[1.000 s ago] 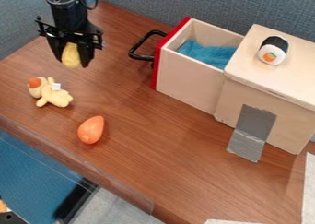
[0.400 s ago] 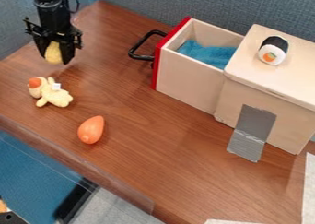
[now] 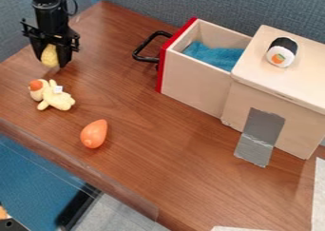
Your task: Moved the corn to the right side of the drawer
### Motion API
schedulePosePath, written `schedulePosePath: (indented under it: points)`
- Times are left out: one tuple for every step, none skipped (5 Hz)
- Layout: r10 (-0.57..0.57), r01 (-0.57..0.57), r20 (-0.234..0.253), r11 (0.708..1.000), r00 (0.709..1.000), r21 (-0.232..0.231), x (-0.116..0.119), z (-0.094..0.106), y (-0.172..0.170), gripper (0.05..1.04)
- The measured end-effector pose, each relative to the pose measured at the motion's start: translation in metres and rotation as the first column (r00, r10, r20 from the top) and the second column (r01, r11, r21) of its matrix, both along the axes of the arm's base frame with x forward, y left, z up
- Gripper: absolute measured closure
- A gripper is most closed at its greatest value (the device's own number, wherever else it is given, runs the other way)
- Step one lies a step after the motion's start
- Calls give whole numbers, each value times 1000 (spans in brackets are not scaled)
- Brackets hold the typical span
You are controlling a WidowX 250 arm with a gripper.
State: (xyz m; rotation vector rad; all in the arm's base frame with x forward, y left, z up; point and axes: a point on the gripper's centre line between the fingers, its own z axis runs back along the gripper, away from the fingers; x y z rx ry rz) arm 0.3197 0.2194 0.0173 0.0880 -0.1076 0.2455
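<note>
Here at the near side, a pale sheet (image 3: 320,192) lies along the right edge of the view, and the brown wood-grain table (image 3: 158,163) runs away from us. First up, the orange toy (image 3: 94,134), rounded at its near end and narrowing at the far one, lying on the wood. Over to the right, gray tape (image 3: 262,128) comes down the side of the wooden box (image 3: 301,85) and onto the tabletop. A little farther back on the left, here's the pale yellow plush toy (image 3: 57,100), flopped on the table, orange at its head and a small white tag showing. Across from it, the drawer (image 3: 196,85) stands pulled out of the box, red front facing left, black handle (image 3: 143,44) sticking out, blue cloth (image 3: 217,57) bunched inside. Up on the box's flat top sits the sushi toy (image 3: 281,52), black and white with an orange and green patch. And now the main event, far left: the black gripper (image 3: 52,63) hangs down, pinching the yellow corn (image 3: 49,55) between its fingers, beyond the plush toy and well apart from the drawer, on its handle side. Behind it all, the gray-blue partition (image 3: 222,2) closes off the back.
</note>
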Motion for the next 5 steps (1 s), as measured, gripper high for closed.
schedulePosePath:
  points:
    - [-1,1,-11,1000,1000,-3,0,-3,0,134]
    - [5,-6,-8,1000,1000,-25,-2,-2,0,77]
    - [7,-6,45,1000,999,-20,-1,22,3,83]
    - [-2,5,97,999,995,-35,-2,48,-3,83]
    - [13,-5,149,999,989,-53,-11,75,-1,83]
